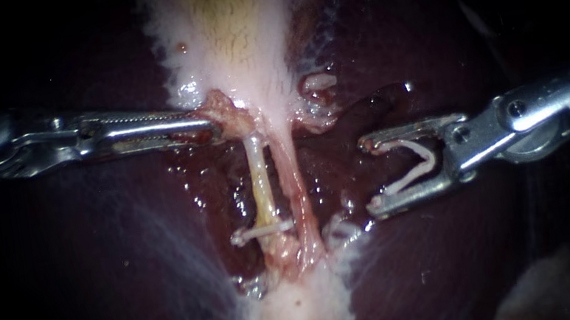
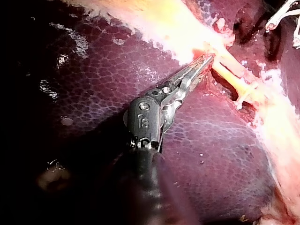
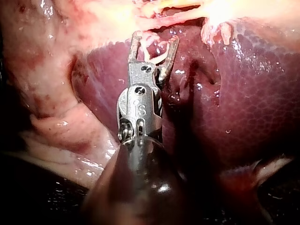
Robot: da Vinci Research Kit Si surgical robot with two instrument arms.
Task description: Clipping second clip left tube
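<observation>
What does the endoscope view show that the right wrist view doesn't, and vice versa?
Only the endoscope view: the left instrument, jaws shut on tissue, and a closed clip across the left tube. Only the right wrist view: pale folded tissue beside the shaft. Both: the right instrument holding an open white clip, and the liver.

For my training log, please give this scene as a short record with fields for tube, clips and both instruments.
Left tube: pale, middle bare
Placed clip: across its lower end
Left instrument: jaws shut on tissue at tube's upper end
Right instrument: jaws hold open clip, apart from tube
Second clip: not yet on tube
</observation>
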